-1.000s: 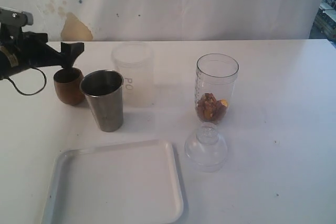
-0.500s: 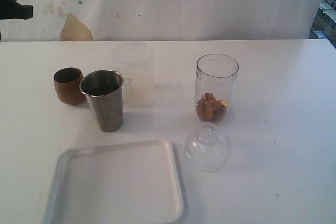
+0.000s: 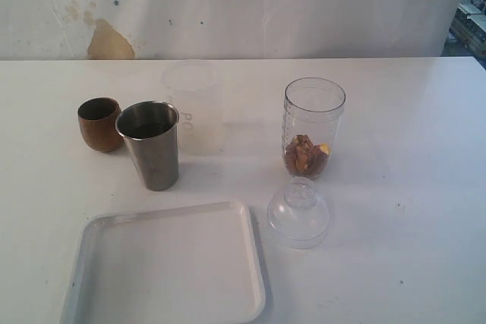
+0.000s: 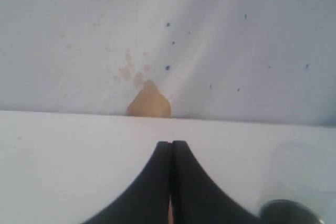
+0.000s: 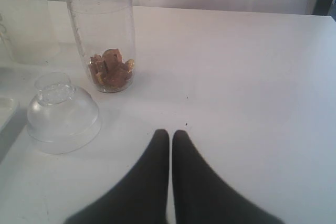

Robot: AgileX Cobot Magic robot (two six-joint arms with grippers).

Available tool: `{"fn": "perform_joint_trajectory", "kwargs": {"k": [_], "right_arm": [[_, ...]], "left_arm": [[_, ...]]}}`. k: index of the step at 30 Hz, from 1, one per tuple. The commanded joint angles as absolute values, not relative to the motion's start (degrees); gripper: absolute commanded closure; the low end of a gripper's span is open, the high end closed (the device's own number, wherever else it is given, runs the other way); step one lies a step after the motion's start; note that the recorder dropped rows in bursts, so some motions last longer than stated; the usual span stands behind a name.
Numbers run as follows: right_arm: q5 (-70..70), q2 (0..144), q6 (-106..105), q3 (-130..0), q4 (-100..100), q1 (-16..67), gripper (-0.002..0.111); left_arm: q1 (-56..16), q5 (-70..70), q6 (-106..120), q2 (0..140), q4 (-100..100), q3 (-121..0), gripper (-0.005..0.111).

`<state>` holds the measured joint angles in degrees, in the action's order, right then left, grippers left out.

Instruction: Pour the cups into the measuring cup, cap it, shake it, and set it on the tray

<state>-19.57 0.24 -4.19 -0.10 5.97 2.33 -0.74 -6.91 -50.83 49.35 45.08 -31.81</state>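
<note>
1. The left hand [image 4: 171, 145] has left the wide view. A second ago it was at the wooden cup [image 3: 99, 123] with its fingers wide. Now its two fingers are pressed together and hold nothing.
2. The right hand [image 5: 171, 134] is pinched tight too, and it is empty. It hangs over the bench [image 3: 410, 187], well away from the measuring cup [image 3: 312, 127].
3. The wooden cup stands upright, well apart from the measuring cup. I think its turn is over, because brown bits [image 3: 306, 155] lie at the bottom of the measuring cup.
4. The steel tumbler [image 3: 150, 144] and the frosted cup [image 3: 196, 108] probably come next. I cannot see what is inside them. The frosted cup stands between the tumbler and the measuring cup.
5. The lid [image 3: 298, 212] is off. It sits on the bench just beside the measuring cup, so capping and shaking are not done.
6. Count: three cups, one measuring cup, one lid, one white tray [image 3: 163, 263], two hands. The tray lies apart from the measuring cup, close to the lid.
</note>
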Motion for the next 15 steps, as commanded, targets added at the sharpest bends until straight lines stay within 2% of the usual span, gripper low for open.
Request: {"fn": "perform_joint_trajectory", "kwargs": {"k": [1,8,15], "right_arm": [[-19.2,0.0,-4.3,0.0,5.9,2.2,0.106],[-19.2,0.0,-4.3,0.0,5.9,2.2,0.106],[-19.2,0.0,-4.3,0.0,5.9,2.2,0.106]], "left_arm": [[-0.7,-7.5,-55.0,33.3,52.5,-27.1,0.107],[-0.7,-6.3,-55.0,16.0,54.4,-23.7,0.107],[-0.7,-7.2,-55.2,10.7,54.4,-23.7,0.107]]}}
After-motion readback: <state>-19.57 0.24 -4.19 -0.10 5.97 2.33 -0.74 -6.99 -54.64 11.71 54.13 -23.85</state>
